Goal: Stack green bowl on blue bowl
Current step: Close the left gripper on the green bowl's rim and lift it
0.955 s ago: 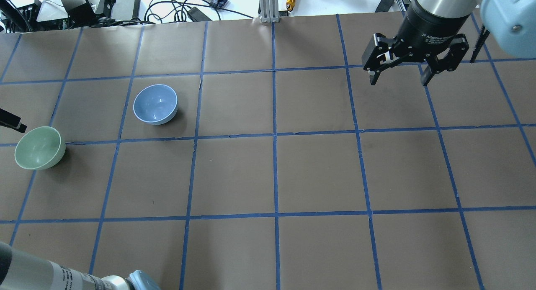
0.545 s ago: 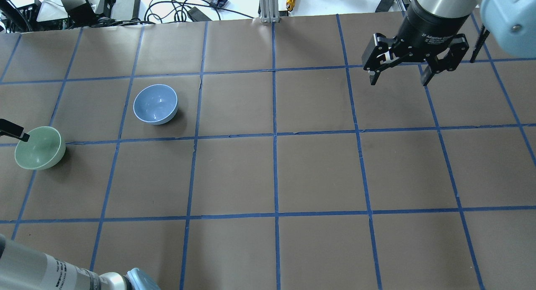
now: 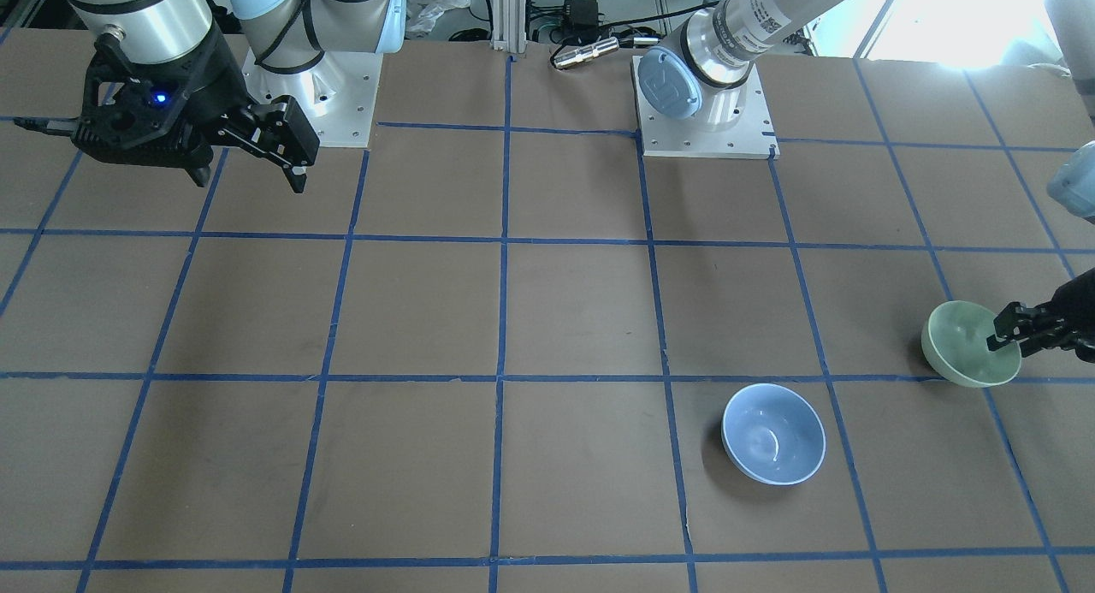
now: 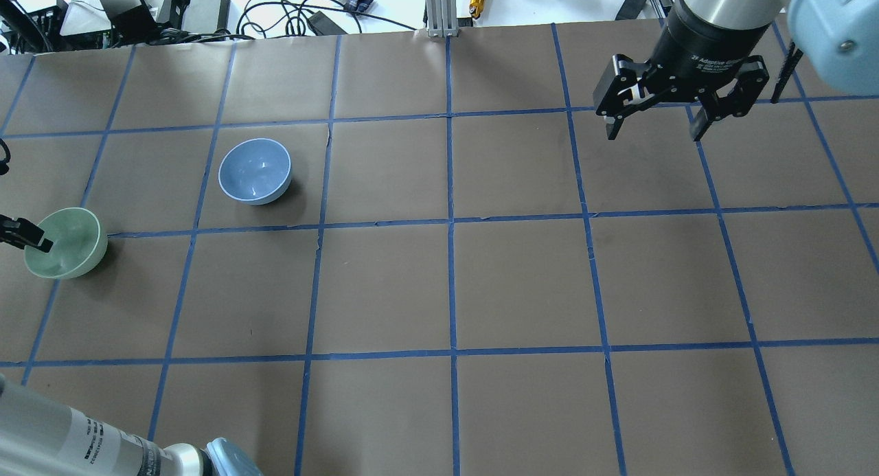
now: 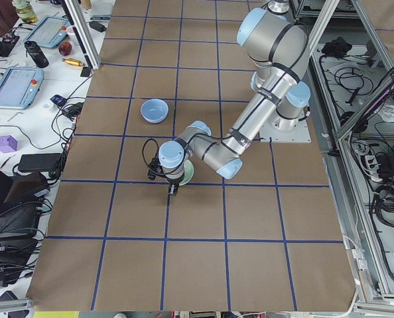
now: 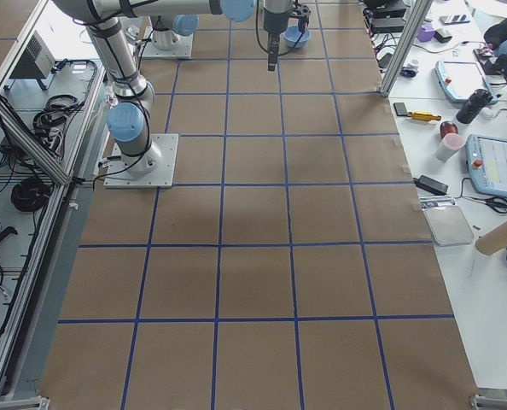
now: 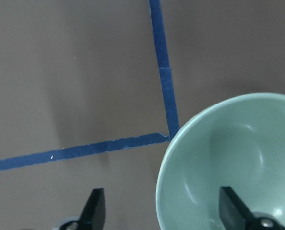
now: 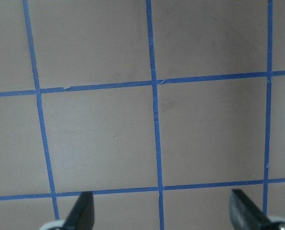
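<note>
Brown paper crossed by a blue tape grid covers the table, with cables crowding its far edge. At the far left, the green bowl sits upright on the paper beside a tape crossing. The left gripper is set over its left rim with jaws spread. One finger hangs inside the bowl and the other outside over the paper, so the wall lies between them, a placement that suits a pinch on the rim. Nothing is clamped yet; whether the inner finger touches the glaze is hard to tell from the wrist view. To the right and a little farther off, the blue bowl stands mouth up with nothing in it, ready to receive the other. Well apart at the far right, the right gripper hovers above the paper with fingers wide, holding nothing — probably parked out of the way, since both bowls lie on the left arm's side.
</note>
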Available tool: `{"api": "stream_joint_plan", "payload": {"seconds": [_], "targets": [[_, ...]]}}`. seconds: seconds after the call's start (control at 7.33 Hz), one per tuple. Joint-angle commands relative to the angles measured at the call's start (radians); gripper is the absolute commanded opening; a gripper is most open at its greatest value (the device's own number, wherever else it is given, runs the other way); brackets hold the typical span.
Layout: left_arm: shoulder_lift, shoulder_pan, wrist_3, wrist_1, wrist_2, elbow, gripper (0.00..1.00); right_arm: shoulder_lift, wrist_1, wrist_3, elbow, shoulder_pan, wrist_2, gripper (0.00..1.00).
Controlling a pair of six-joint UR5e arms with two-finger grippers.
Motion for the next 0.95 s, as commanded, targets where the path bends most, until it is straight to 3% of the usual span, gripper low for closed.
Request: {"api": "stream_joint_plan", "payload": {"seconds": [0.0,0.82], "targets": [[0.004,0.000,0.003,-0.041,-0.005,0.003,0.08,0.000,-0.001,0.000,0.000,0.000,0.000,1.00],[0.077,-0.070,-0.036,-0.103,-0.040,0.040,0.06,0.000,0.000,0.000,0.000,0.000,0.000,1.00]]}}
